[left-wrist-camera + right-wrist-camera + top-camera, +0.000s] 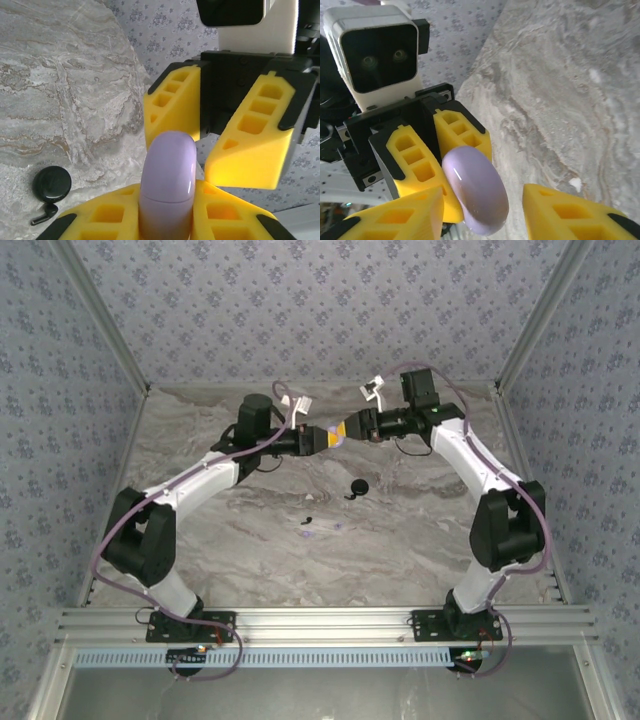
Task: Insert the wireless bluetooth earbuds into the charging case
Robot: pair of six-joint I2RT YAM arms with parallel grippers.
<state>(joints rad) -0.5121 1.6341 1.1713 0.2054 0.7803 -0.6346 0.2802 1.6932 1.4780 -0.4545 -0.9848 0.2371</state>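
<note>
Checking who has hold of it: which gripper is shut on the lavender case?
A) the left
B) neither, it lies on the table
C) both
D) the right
A: the left gripper clamps the lavender case between its fingers; the right gripper stands open.

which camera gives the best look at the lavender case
Left wrist: the lavender case sits close and centred, its lid seam plain. Right wrist shows its rounded outline at an angle. Top external gives just a tiny speck.
</note>
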